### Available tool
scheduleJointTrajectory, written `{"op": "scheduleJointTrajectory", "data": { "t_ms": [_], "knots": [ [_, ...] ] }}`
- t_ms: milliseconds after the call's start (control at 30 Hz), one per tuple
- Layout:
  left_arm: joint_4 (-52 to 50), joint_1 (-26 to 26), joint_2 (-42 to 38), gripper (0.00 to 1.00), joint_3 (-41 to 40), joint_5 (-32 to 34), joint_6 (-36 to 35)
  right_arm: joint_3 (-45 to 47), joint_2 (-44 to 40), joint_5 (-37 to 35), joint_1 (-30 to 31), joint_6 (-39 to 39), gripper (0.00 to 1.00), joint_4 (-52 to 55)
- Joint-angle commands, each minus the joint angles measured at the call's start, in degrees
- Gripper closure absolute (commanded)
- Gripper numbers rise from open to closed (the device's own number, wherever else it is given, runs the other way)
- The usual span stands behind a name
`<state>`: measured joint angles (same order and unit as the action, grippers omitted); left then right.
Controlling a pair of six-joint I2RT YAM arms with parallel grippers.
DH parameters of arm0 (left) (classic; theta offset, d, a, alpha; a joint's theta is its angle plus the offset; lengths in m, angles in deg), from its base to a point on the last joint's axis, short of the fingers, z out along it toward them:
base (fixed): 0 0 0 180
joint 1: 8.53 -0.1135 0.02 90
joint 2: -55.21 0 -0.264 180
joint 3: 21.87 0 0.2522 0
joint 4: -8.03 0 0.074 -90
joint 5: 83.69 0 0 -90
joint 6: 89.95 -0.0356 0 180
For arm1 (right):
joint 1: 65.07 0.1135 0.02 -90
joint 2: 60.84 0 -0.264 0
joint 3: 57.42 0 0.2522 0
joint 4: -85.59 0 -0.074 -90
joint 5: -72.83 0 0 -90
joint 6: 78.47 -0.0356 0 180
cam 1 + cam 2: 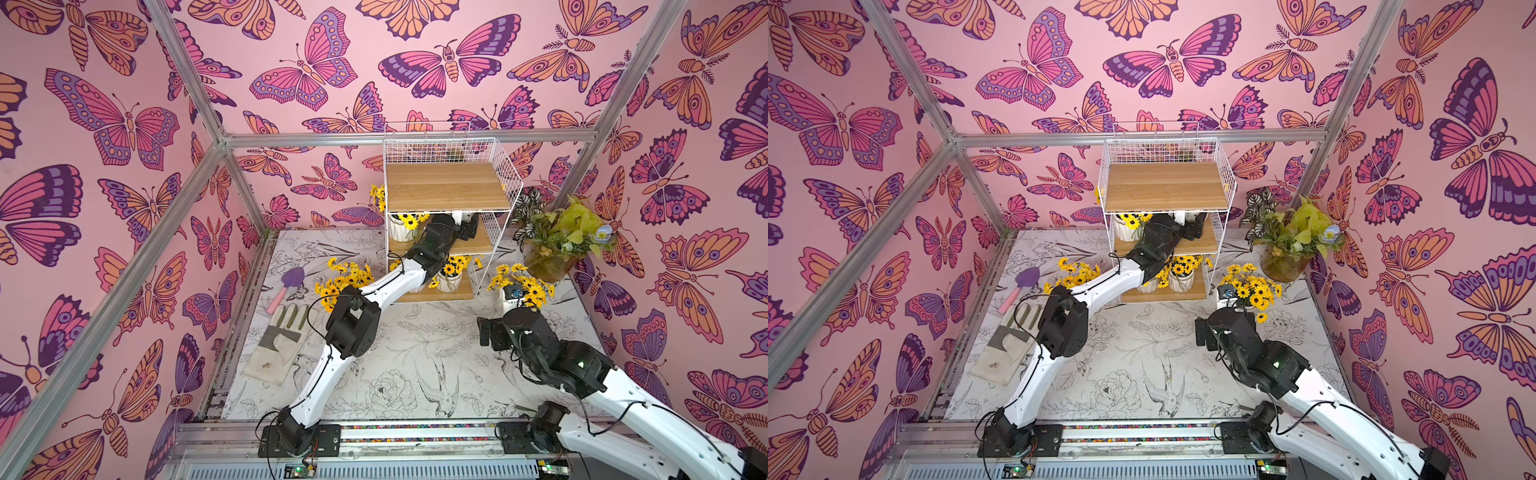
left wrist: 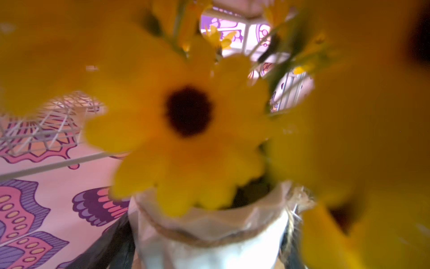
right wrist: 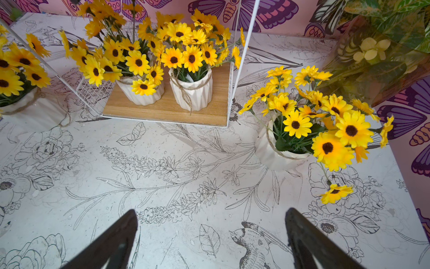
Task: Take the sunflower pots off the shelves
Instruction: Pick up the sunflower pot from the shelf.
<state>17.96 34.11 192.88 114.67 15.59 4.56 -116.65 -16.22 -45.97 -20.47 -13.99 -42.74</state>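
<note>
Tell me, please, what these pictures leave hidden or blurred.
- Left gripper: light wooden top board covers its tips in both top views; blurred yellow sunflowers fill the left wrist view, so its hold on the white ribbed ceramic pot is unclear.
- Sunflower bunch behind the white wire-grid rack: rack hides its pot in both top views.

You are looking at a purple-bladed, pink-handled plastic trowel (image 1: 286, 287) lying just beside a beige fabric gardening glove (image 1: 279, 345) on the flower-printed white tabletop (image 1: 415, 365). A brownish pot of yellow-green leafy foliage (image 1: 546, 267) is standing near the far right corner.
</note>
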Motion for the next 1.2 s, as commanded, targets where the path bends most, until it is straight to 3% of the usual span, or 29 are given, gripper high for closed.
{"op": "scheduleJointTrajectory", "data": {
  "t_ms": [0, 233, 767, 1167],
  "knots": [
    [-5.86, -0.18, 3.03, 0.33, -6.19, -2.4, 0.79, -0.18, -0.23, -0.03, -0.43, -0.45, 0.01, -0.18],
    [-3.66, -0.18, -2.85, 0.39, -14.55, -4.87, 2.11, -0.84, -0.41, -0.59, -0.39, 0.32, 0.01, -0.53],
    [-0.79, 0.1, -15.86, 0.41, -33.26, -12.08, 5.64, -3.56, 3.15, -5.27, -0.56, 2.22, 0.01, -1.97],
    [2.15, 2.86, -23.02, 0.39, -45.19, -11.59, 3.76, -3.83, 3.1, -6.59, -2.09, 3.47, 0.01, -2.53]
  ]
}}
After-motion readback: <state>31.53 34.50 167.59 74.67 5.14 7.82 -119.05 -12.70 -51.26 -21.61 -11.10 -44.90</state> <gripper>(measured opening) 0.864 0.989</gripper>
